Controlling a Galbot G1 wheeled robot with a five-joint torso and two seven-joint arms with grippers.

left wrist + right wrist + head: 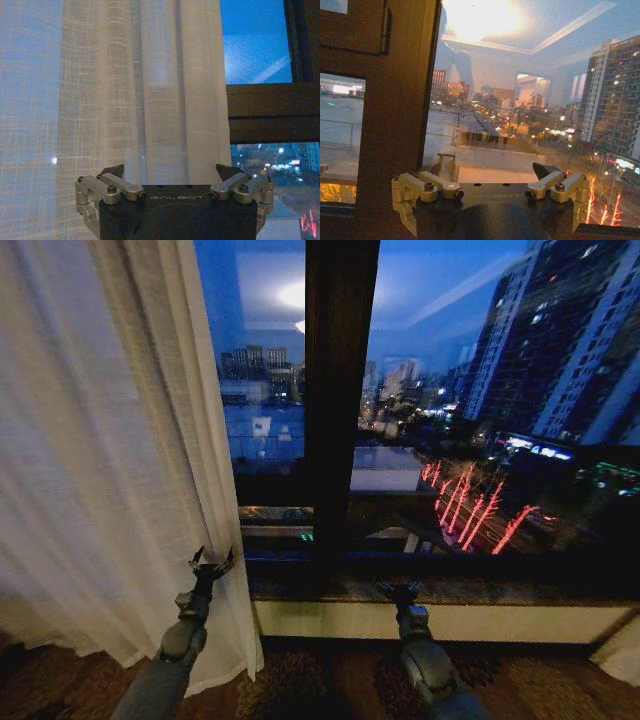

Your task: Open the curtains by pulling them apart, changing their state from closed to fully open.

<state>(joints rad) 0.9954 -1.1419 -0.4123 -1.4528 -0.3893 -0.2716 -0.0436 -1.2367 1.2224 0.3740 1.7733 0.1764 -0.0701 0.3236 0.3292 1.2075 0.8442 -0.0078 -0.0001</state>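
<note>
Facing: window (450,390) with night city beyond; dark vertical frame post (340,410) in the middle, stone sill (450,590) below.
Curtain: sheer white curtain (100,440) bunched at robot's left, hem reaching the patterned carpet (300,680); glass to its right is uncovered. Left wrist view shows its pleats (150,90) close in front of the camera, with the window frame (272,112) beside its edge.
Left pincer: left pincer (211,564) raised at the curtain's inner edge, fingers (112,172) spread wide; fabric sits between them, not clamped.
Right pincer: right pincer (401,590) low by the sill, just right of the post, well apart from the curtain; fingers (545,170) spread, holding nothing.
</note>
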